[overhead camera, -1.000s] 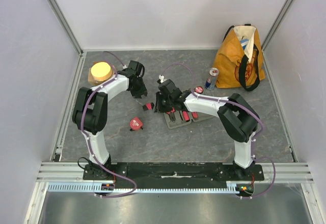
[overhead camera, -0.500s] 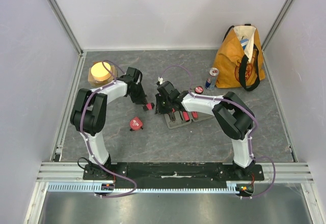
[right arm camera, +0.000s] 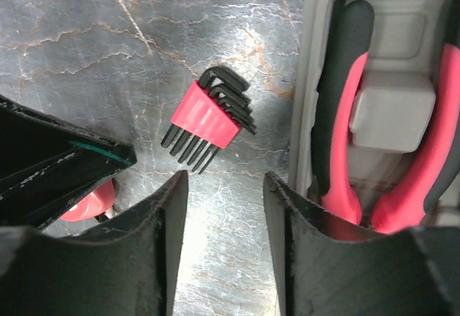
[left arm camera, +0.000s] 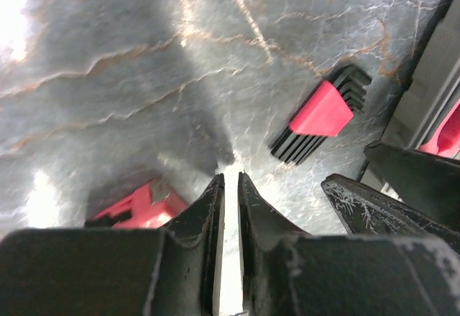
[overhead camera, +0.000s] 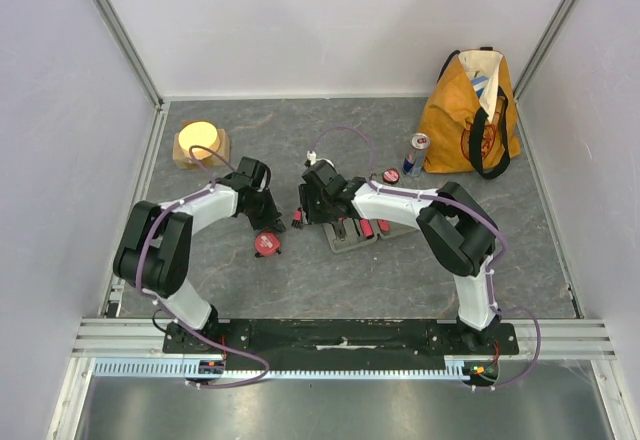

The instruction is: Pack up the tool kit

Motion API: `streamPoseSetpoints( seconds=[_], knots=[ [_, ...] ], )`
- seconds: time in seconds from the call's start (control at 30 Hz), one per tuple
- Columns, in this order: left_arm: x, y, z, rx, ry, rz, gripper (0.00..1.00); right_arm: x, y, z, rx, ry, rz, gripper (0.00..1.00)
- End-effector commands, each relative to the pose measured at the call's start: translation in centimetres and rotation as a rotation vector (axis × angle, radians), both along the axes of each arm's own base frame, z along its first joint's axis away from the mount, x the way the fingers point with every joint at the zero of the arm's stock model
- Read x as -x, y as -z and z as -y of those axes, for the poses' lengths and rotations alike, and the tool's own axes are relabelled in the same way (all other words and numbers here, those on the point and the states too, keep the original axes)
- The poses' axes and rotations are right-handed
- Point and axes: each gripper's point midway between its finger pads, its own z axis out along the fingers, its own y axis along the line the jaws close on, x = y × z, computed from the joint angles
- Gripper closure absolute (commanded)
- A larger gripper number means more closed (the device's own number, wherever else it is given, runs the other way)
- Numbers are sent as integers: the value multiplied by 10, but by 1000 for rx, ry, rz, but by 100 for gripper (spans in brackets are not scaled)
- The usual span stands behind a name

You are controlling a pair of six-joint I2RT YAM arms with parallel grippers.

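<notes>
The grey marbled table (overhead camera: 400,280) fills the middle of the top view. The orange tote bag (overhead camera: 470,110) stands at its upper right. The left arm (overhead camera: 190,215) and the right arm (overhead camera: 440,215) both bend in toward the centre, and their wrists nearly meet.

The left gripper (left arm camera: 230,179) points down at bare table. Its jaws are drawn almost together with only a thin slit between them, and nothing is in it. The right gripper (right arm camera: 224,178) has its jaws apart and holds nothing.

The tool kit case (overhead camera: 350,235) lies open just right of centre, partly under the right wrist. A yellow round object (overhead camera: 200,138) sits at the upper left. A drinks can (overhead camera: 418,152) stands just left of the tote.

The red tape measure (overhead camera: 266,244) lies on the table left of the case, just below the left gripper. Red-and-black pliers (right arm camera: 345,187) rest in a case compartment at the right of the right wrist view. A hex key set (right arm camera: 208,115) in a red holder lies on the table just left of the case and does not touch it.
</notes>
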Motion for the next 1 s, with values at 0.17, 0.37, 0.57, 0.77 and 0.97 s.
streamPoseSetpoints(
  seconds=[0.17, 0.37, 0.57, 0.77, 0.97],
  knots=[
    [-10, -66, -68, -295, -260, 165, 80, -15, -22, -8, 117, 126, 94, 34],
    [-9, -124, -89, -312, -329, 351, 69, -24, -25, -11, 180, 274, 116, 32],
    [1, -151, -100, -322, -331, 439, 61, -15, -8, -19, 224, 359, 72, 33],
    [7, -158, -102, -307, -330, 476, 58, -14, -4, -17, 247, 437, 43, 34],
    [11, -157, -104, -294, -332, 507, 58, -9, 13, -18, 275, 477, -15, 35]
  ],
)
